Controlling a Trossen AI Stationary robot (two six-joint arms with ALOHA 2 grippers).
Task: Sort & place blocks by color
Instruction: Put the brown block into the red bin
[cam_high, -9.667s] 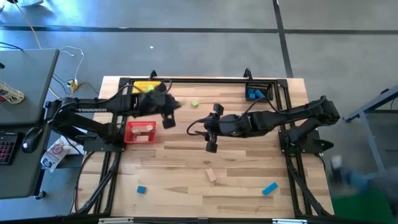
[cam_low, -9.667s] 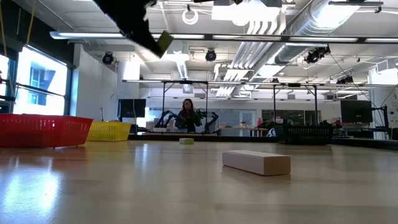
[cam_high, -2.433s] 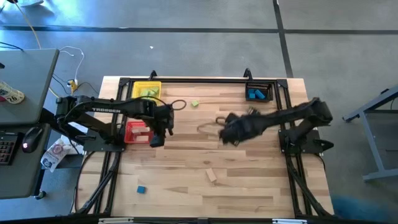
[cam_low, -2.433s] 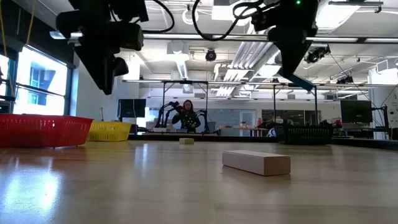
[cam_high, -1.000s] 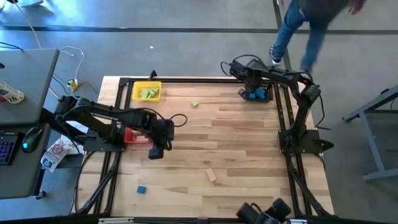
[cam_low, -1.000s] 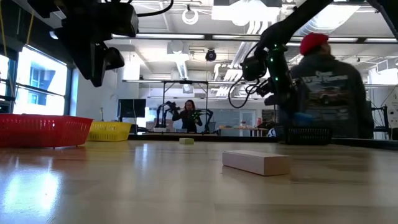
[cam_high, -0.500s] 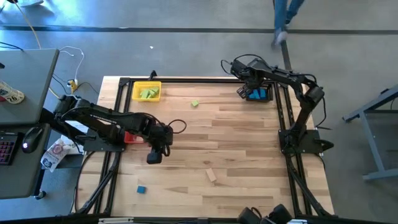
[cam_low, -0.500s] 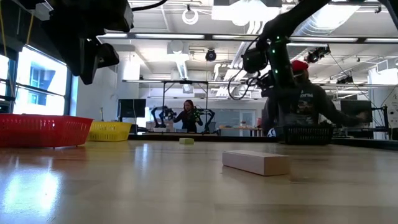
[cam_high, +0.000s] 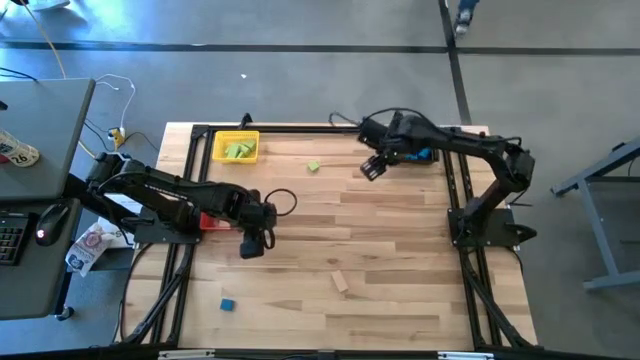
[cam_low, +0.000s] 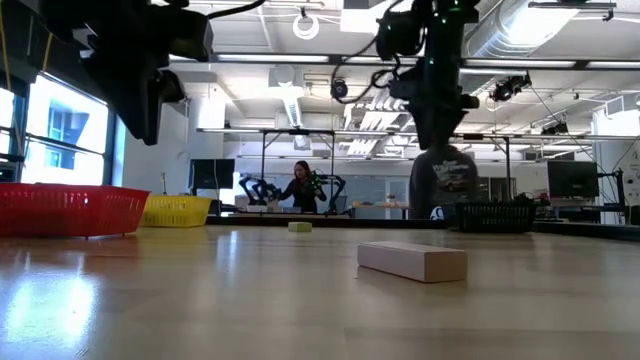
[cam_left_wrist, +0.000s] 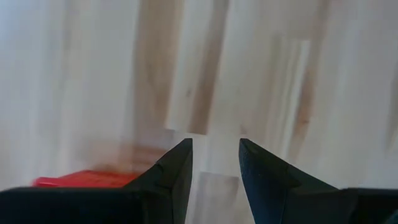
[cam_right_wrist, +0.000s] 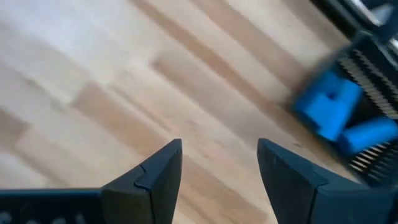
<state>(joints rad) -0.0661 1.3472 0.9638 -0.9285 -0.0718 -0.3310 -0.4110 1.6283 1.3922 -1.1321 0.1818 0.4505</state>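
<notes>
Pale wooden planks make up the counter (cam_high: 400, 260), with a yellow bin (cam_high: 236, 148) far left, a red bin (cam_high: 214, 221) under the left arm and a black bin (cam_high: 428, 153) far right holding blue blocks (cam_right_wrist: 341, 118). Loose pieces remain: a green block (cam_high: 313, 166) at the far side, a tan block (cam_high: 340, 283) near the middle, and a blue cube (cam_high: 227, 304) near left. All look light, rigid and smooth-faced, so I judge a pinch across two flat parallel sides safest; the tan bar is best taken across its short width. Left pincer (cam_high: 252, 244) hangs over bare boards, fingers apart, empty. Right pincer (cam_high: 371, 167) hovers beside the black bin, spread and empty.
</notes>
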